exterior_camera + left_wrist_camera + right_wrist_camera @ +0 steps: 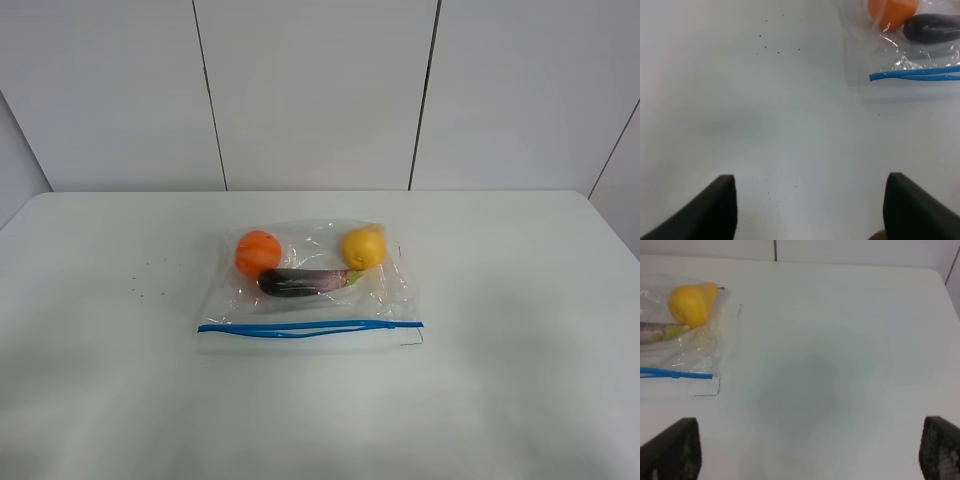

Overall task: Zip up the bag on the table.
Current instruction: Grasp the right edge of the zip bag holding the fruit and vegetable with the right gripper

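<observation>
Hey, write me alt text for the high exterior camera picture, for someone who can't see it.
A clear plastic bag lies flat in the middle of a plain white table, with its blue zip strip along the edge nearest the camera. Through the plastic show an orange fruit, a yellow fruit and a dark purple eggplant.

The bag (310,290) in the middle of the table (520,300) is the only thing sticking up. Bare tabletop all around it, including along its blue zip strip (310,328) on the near edge.
</observation>
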